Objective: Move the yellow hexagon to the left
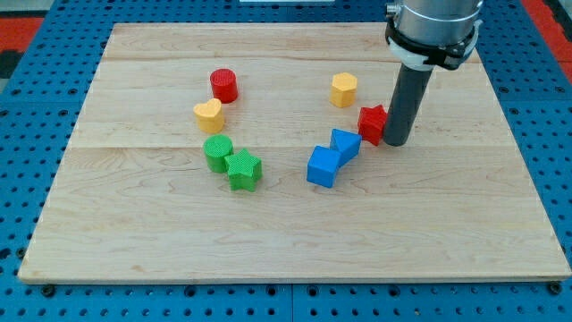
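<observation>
red blocks: two, a cylinder [223,85] and a star-like one [372,122]
yellow blocks: two, a heart [208,114] and a hexagon [344,89]
green blocks: two, a cylinder [217,152] and a star [243,169]
blue blocks: two, a cube [323,166] and another [346,144]

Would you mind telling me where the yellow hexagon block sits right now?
The yellow hexagon block sits right of centre toward the view's top, just up-left of the red star block and my tip.

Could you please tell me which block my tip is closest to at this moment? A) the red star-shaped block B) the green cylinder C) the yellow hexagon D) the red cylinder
A: my tip stands right beside the red star-shaped block, on its right in the view, while the yellow hexagon sits further toward the view's top left, apart from the tip.
</observation>
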### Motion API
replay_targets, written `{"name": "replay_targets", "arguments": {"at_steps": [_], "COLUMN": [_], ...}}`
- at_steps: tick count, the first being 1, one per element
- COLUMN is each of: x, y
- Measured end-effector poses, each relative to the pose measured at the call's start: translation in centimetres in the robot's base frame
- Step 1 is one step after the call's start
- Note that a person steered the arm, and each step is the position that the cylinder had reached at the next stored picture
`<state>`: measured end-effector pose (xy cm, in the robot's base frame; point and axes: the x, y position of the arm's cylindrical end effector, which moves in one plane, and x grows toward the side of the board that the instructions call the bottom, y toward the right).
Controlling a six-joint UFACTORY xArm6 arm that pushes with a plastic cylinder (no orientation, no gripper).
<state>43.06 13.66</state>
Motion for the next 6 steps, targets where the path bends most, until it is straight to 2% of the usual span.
{"name": "replay_targets", "arguments": {"at_steps": [1,2,4,6], "x": [-0.5,-5.8,-9.8,-10.7], "y": [7.2,9.2,-1.0,-10.8]}}
